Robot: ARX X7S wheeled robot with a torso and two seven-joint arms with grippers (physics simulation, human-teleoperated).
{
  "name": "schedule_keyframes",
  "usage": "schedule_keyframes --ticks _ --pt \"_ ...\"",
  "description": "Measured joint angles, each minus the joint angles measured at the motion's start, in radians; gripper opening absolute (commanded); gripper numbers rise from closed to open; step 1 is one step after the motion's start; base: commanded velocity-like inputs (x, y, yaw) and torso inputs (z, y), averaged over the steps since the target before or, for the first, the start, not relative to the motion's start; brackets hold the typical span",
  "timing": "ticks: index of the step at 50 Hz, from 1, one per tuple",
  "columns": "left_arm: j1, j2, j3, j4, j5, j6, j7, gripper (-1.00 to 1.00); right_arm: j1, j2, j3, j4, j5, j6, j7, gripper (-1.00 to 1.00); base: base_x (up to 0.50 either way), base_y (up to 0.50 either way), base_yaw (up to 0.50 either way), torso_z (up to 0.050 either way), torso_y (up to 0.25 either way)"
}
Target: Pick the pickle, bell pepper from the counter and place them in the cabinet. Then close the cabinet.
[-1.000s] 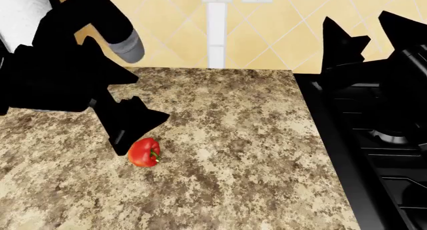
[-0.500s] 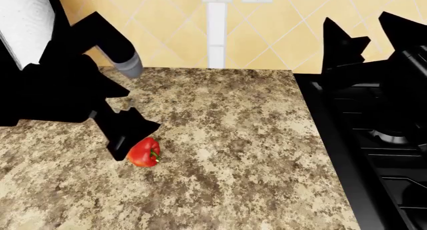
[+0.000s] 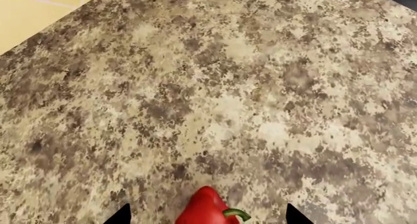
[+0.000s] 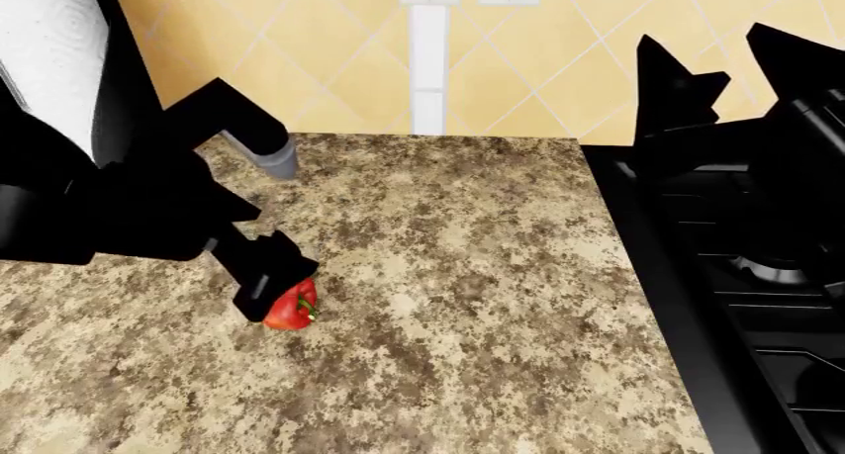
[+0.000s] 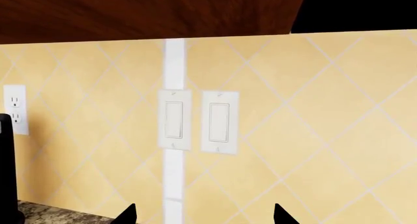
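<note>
Speckled granite makes up the surface [image 4: 462, 276], backed by yellow diagonal tile, with a paper-towel roll [image 4: 53, 58] standing at the far left. Next comes the left gripper [image 4: 271, 286], down over the pepper [image 4: 291, 306]; in the left wrist view its two finger tips show well apart with the pepper [image 3: 207, 209] between them, so the jaws are open and nothing is held yet. The pepper sits on the surface toward its left side, stem pointing right. It looks light, firm and glossy, so it could slip or roll on its lobes; a hold across its broad middle, low enough to seat the pads past the widest part, seems the safest. The pickle is not in view in any picture. Further right lie the wall switches [image 5: 195, 120] and then the black stove [image 4: 753, 276]. The right gripper [image 4: 739, 68] hangs above the stove, facing the wall, its finger tips spread and empty.
</note>
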State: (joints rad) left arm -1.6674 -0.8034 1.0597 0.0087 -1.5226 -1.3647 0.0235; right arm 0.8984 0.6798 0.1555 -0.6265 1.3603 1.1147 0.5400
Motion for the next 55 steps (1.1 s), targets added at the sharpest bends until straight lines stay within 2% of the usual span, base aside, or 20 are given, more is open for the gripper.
schedule_keyframes --ticks 20,52,53,55 --pt "0.06 0.005 0.042 -0.008 0.015 0.017 0.006 1.0 -0.009 0.005 -0.003 -0.002 0.001 -0.011 0.002 1.0 0.0 0.0 0.0 0.0 0.0" --pt "0.119 0.055 0.139 -0.089 0.135 0.058 0.077 1.0 -0.007 0.011 -0.011 0.002 0.007 -0.026 0.005 1.0 0.0 0.0 0.0 0.0 0.0" --pt "0.121 0.057 0.141 -0.092 0.137 0.059 0.078 -1.0 -0.007 0.011 -0.012 0.002 0.007 -0.027 0.005 1.0 0.0 0.0 0.0 0.0 0.0" --pt "0.123 0.059 0.142 -0.094 0.134 0.062 0.082 -1.0 -0.009 0.012 -0.011 0.002 0.007 -0.028 0.005 1.0 0.0 0.0 0.0 0.0 0.0"
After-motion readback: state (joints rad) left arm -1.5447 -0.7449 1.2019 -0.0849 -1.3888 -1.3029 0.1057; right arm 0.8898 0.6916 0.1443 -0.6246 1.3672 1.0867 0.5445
